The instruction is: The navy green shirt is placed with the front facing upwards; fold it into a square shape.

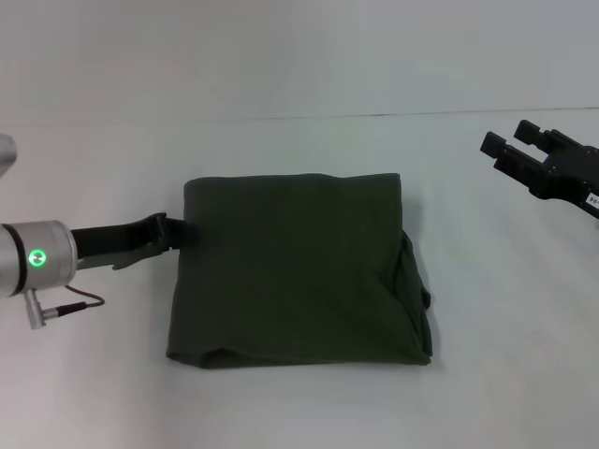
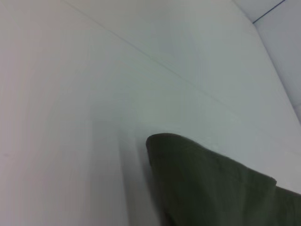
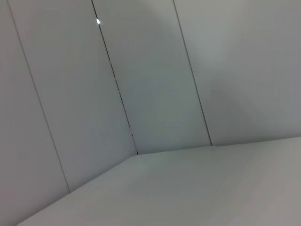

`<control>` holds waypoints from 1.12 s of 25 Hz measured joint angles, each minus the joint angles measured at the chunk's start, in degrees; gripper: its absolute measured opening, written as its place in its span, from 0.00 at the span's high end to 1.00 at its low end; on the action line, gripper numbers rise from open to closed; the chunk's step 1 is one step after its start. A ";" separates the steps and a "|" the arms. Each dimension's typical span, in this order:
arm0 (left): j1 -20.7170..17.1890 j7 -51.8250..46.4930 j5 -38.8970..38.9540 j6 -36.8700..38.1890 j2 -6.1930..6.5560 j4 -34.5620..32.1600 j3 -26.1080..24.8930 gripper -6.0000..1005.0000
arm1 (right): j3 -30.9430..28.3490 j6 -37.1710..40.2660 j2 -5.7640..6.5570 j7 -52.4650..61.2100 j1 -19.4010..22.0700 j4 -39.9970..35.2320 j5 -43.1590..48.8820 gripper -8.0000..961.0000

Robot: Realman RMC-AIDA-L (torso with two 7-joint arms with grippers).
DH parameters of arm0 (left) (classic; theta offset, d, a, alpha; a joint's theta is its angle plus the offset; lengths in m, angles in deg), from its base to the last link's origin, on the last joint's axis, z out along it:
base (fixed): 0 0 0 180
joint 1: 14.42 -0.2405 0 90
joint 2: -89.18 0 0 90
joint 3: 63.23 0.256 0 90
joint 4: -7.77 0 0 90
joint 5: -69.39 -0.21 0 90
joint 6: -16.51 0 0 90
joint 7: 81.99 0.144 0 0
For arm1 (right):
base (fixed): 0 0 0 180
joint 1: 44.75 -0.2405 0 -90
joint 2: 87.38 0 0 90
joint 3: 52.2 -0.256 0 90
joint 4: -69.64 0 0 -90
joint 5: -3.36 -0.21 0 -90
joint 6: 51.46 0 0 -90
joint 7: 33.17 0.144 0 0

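You have one navy green shirt (image 1: 295, 271) on the one white tabletop (image 1: 299, 412), folded into a single near-square bundle lying about midway between the side edges. You have two grippers in the head view: one left gripper (image 1: 178, 232) touching the shirt's left edge, and one right gripper (image 1: 513, 148) near the tabletop's far right corner, with two dark fingers (image 1: 493, 145) showing. One green light (image 1: 37, 257) glows on the left arm.
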 joint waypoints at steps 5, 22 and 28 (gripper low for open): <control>-0.56 4.73 0.99 1.49 -0.08 -0.23 -5.48 0.79 | 1.16 -0.03 0.00 -0.06 -0.09 -0.02 0.00 0.19; -2.23 38.35 6.71 20.64 1.25 -15.69 -10.04 0.23 | 17.31 9.53 1.09 -0.95 0.17 -4.39 2.58 0.11; -1.45 46.92 2.14 40.06 3.49 -15.37 -15.58 0.07 | 19.55 15.53 0.05 -1.58 -0.39 -4.61 8.16 0.02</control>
